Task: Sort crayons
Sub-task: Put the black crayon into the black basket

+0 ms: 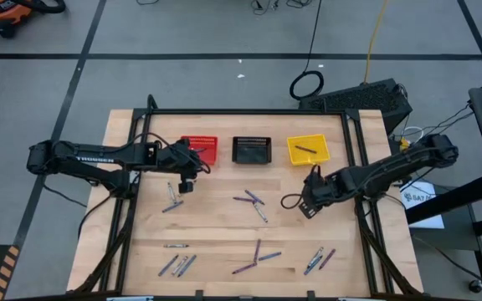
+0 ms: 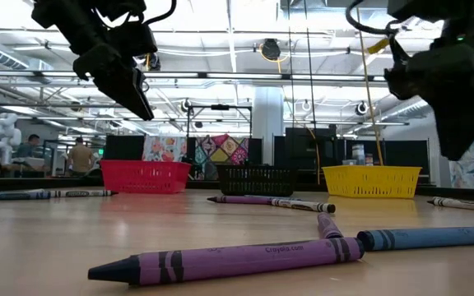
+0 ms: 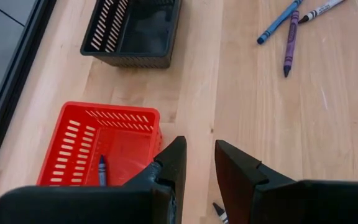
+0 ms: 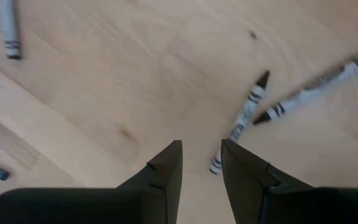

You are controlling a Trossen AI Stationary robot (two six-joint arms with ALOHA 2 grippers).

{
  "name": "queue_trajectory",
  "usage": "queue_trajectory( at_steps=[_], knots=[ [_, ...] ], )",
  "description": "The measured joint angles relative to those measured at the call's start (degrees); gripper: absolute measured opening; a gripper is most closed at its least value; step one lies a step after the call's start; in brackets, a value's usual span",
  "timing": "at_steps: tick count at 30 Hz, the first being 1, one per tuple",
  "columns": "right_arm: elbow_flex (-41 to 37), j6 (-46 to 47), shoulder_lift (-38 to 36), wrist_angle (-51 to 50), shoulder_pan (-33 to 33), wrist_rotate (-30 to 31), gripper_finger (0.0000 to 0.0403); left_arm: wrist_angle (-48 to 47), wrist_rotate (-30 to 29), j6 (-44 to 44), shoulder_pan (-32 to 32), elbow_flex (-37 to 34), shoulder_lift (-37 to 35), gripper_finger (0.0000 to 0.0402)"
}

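Crayons lie scattered flat on the wooden table [image 1: 224, 230]: a group at the middle [image 1: 253, 201], a pair near the left [image 1: 171, 201], more along the near edge [image 1: 256, 255]. My left gripper [image 1: 186, 187] [image 3: 199, 168] hovers open just in front of the red basket [image 3: 98, 146], which holds a blue crayon [image 3: 102, 169]. My right gripper [image 1: 308, 211] [image 4: 201, 165] hangs open, pointing down, above bare table beside two grey crayons [image 4: 247, 118]. Nothing is held between either pair of fingers.
Along the far side stand the red basket [image 1: 199, 150], a black basket [image 1: 253, 150] and a yellow basket [image 1: 307, 150] holding a dark crayon. A black frame [image 1: 249, 113] borders the table. In the low view a purple crayon [image 2: 229, 261] lies close to the near edge.
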Motion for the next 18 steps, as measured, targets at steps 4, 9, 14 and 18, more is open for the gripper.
queue_trajectory(
  at_steps=[4,9,14,18],
  knots=[
    [0.0,3.43,0.46,-0.47,2.61,1.25,0.0098,-0.03,0.02,-0.01,-0.14,0.0,0.0,0.0084],
    [0.0,5.43,0.68,-1.32,4.95,3.07,0.0098,-0.04,0.04,0.0,-0.78,0.0,0.0,0.0084],
    [0.0,6.01,2.52,-3.5,5.02,3.07,0.0098,-0.04,0.09,-0.02,-1.16,0.0,0.0,0.0084],
    [0.0,5.13,5.99,-3.66,5.01,2.95,0.0098,-0.05,0.24,-0.02,-1.63,0.0,0.0,0.0084]
  ],
)
